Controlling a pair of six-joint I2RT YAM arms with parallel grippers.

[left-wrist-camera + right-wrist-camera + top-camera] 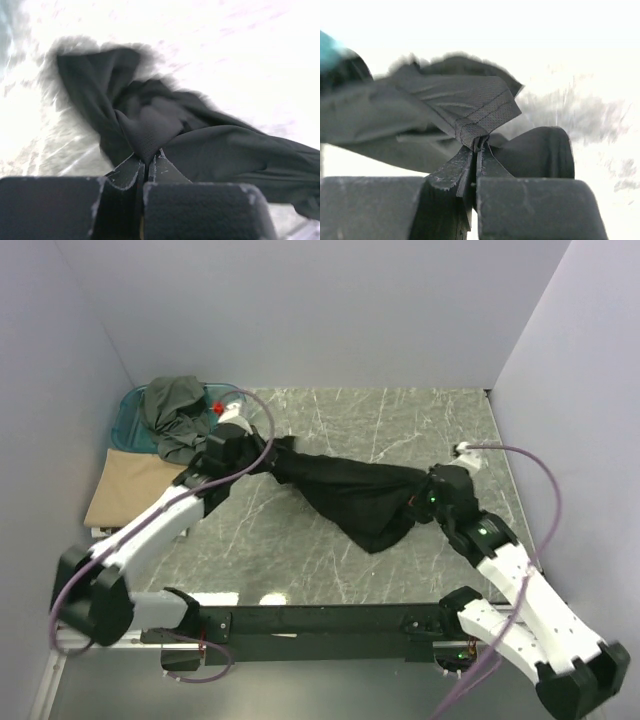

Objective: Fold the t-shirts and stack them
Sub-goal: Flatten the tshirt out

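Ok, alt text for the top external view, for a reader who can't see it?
The left gripper and right gripper each pinch an end of a black shirt, stretched between them over a marbled table. At far left a grey-olive shirt is heaped on a teal tub, and a tan shirt lies flat beside it.

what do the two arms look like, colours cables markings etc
Both the left arm and right arm have white shells with black joints and black wrists. A lilac cable loops off each. Small green lights glow on the right one. The jaws are black, wedge-shaped, their edges nicked white.
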